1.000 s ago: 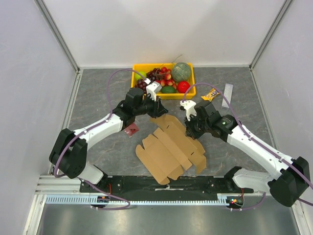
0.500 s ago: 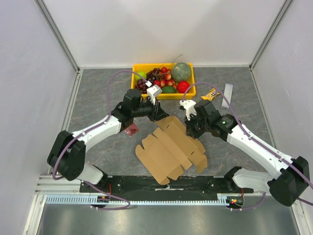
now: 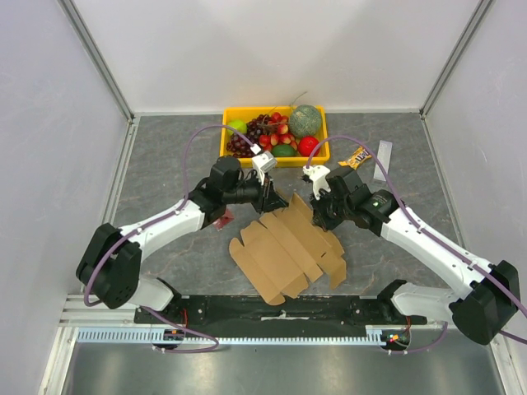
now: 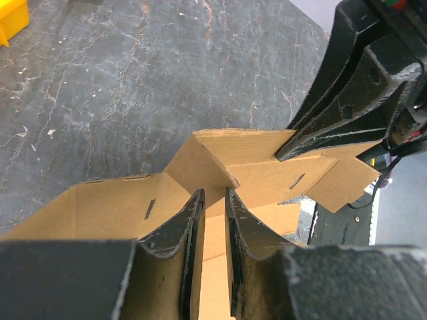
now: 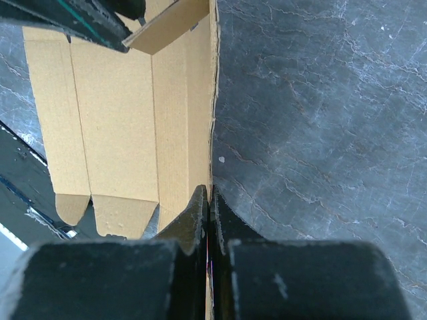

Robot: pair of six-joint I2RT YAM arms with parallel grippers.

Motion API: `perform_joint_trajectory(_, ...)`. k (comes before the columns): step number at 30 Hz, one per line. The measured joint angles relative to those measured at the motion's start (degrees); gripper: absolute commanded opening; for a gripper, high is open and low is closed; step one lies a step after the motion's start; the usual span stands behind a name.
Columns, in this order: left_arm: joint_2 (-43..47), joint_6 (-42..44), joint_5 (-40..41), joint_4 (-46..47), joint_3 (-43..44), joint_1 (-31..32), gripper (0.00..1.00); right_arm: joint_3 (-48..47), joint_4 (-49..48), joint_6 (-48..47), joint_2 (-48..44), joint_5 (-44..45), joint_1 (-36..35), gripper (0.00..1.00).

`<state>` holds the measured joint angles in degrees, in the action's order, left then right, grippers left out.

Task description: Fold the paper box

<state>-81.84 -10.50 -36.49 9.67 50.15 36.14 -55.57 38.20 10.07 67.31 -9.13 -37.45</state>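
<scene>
The left claw [image 3: 272, 200] has swung away from the far edge and reached the paper box [image 3: 284, 255], whose far flap now stands higher. The box lies mostly flat on the grey worktop [image 3: 165, 156], midway along its near edge, between the two arms. The left claw's fingers [image 4: 190, 227] stand narrowly apart above the cardboard, a raised flap just beyond their tips. The right claw [image 3: 318, 219] is pinched tight on the box's right-hand edge.

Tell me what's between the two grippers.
Only a raised panel of the paper box: the right gripper is shut on its edge, and the left gripper is just short of a raised flap. The left wrist view shows it best.
</scene>
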Motion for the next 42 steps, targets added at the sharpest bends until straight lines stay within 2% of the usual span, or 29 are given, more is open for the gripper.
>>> perform_joint_trajectory(4, 0.26, 0.02, 0.94, -0.11, 0.00, 0.37, 0.23, 0.00, 0.02, -0.04, 0.04, 0.13, 0.00, 0.00)
perform_joint_trajectory(12, 5.27, -1.95, 12.83, -0.44, -2.75, -3.23, 0.24, 0.00, 0.48, -0.22, 0.04, 1.75, 0.00, 0.00)
perform_joint_trajectory(17, 4.61, -3.32, 18.16, -0.68, -4.68, -4.76, 0.20, 0.00, 0.48, -0.22, 0.04, 1.99, 0.00, 0.00)
perform_joint_trajectory(23, -2.25, -4.44, 20.26, -1.16, -6.08, -4.72, 0.14, 0.00, 0.48, -0.20, 0.04, 1.97, 0.00, 0.00)
perform_joint_trajectory(27, -6.43, -4.87, 21.07, -2.01, -6.10, -4.72, 0.14, 0.00, 0.48, -0.20, 0.04, 1.97, 0.00, 0.00)
perform_joint_trajectory(42, -10.19, -5.01, 24.37, -4.61, -3.56, -3.19, 0.02, 0.00, 0.46, -0.15, 0.07, 1.97, -0.07, 0.00)
